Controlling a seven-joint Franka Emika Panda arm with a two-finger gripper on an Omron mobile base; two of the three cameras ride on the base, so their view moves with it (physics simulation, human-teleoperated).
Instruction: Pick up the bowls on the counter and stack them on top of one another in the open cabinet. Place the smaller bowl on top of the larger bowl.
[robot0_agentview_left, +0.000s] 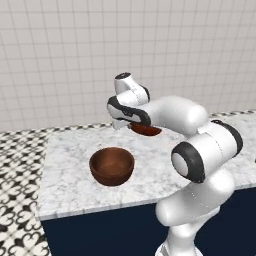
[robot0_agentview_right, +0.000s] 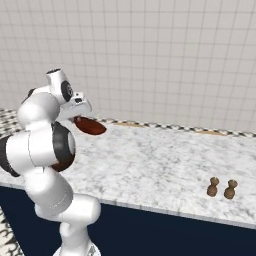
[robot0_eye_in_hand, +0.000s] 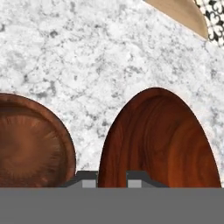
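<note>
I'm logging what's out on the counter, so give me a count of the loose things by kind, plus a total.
Reddish-brown bowls: 2, the larger bowl standing on the counter and the smaller bowl lifted above it at the pincer.
Small brown shakers: 2, one shaker beside the other shaker near the counter's front edge.
Total: 4.

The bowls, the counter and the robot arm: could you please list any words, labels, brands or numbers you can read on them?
There is no readable text in any view.
The larger bowl: plain wood grain, no label.
The smaller bowl, held in the gripper: plain wood grain, no mark.
The counter: marbled stone only.
The two small brown shakers: no lettering visible.
The robot arm: plain white and dark, no logo.
</note>
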